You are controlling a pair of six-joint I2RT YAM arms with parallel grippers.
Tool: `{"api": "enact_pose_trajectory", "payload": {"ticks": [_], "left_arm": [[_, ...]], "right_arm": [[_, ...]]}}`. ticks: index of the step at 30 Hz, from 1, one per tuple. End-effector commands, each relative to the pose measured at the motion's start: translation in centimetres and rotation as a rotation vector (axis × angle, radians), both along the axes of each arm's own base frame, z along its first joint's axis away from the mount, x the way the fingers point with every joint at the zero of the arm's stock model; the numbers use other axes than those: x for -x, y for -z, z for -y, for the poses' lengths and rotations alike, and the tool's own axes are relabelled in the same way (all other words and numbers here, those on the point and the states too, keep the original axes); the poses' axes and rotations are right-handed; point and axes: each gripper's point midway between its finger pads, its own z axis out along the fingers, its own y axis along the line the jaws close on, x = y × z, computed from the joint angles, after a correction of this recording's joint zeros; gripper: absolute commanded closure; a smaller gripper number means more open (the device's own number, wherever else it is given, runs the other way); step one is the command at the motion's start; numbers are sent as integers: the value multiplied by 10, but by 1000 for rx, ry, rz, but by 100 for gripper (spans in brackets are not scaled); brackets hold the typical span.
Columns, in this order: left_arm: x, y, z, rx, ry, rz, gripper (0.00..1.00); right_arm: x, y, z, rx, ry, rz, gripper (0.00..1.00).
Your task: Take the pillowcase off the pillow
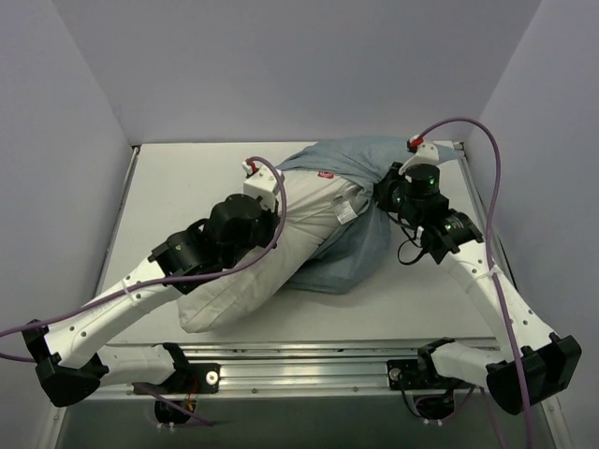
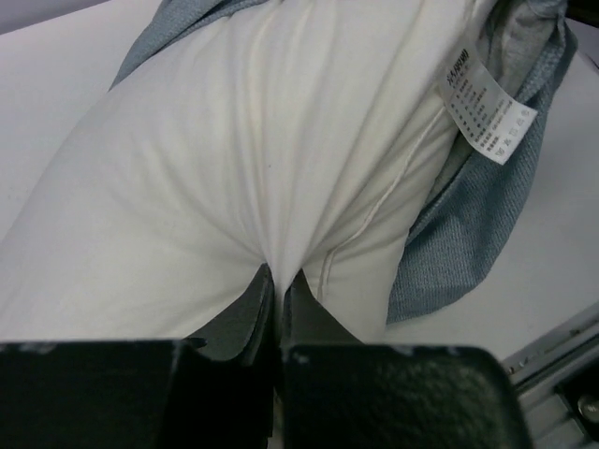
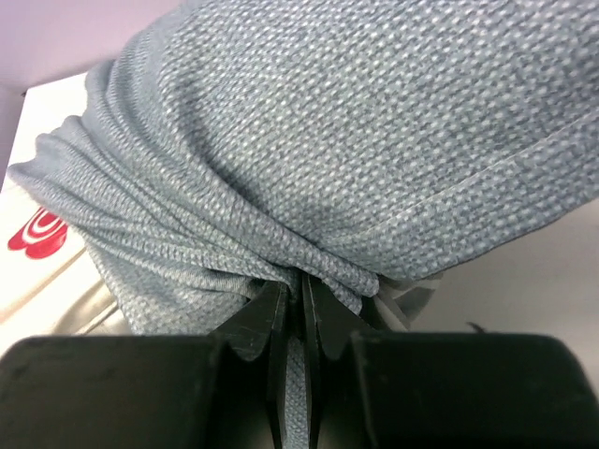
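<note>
The white pillow lies slantwise across the table, its near end bare and its far end still inside the blue-grey pillowcase. My left gripper is shut on a pinched fold of the pillow, as the left wrist view shows. A white care label hangs at the pillow's seam beside the pillowcase. My right gripper is shut on bunched pillowcase fabric, as the right wrist view shows.
The pale table has walls on three sides. A metal rail runs along the near edge by the arm bases. A small red-and-white tag shows on the pillow beside the cover.
</note>
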Motion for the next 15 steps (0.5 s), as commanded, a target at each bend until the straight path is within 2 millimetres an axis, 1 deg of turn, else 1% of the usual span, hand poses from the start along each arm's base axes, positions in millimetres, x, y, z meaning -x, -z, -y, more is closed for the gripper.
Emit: {"api": "enact_pose_trajectory", "payload": {"ticks": [1,2,3,4,5,6,7,8,9,10,11,12,13,14,15], "left_arm": [[19,-56,-26,56,42,33,98],[24,-62,-17,81,87,26,98],[29,-76,-8,127,133,31,98],[43,-81,11,161,242,8,98],[50,-89,19,196,293,5,98],[56,-101,27,253,339,11,98],[64,-108,32,290,386,10,98],[72,-114,37,325,436,5,98],[77,-124,42,380,471,7,98],[87,-124,45,405,523,-9,98],[86,-126,44,426,527,-11,98],[85,-130,44,464,530,-9,98],[83,-117,42,466,517,-34,98],[71,-111,35,475,477,-47,98],[65,-104,31,490,449,-75,98]], "right_arm": [[-14,-108,66,54,209,290,100],[-11,-125,62,51,177,322,100],[-7,-137,58,53,143,339,100],[-1,-169,55,43,115,400,100],[4,-182,48,54,62,424,100],[8,-189,46,61,40,422,100],[17,-219,46,53,25,478,100],[22,-229,41,55,-7,498,100],[27,-238,43,53,-7,510,100],[37,-256,38,35,-44,552,100],[42,-264,36,26,-59,575,100],[47,-272,30,7,-94,601,100],[49,-277,27,-3,-111,614,100],[48,-279,22,-13,-133,620,100],[47,-280,13,-31,-180,620,100]]}}
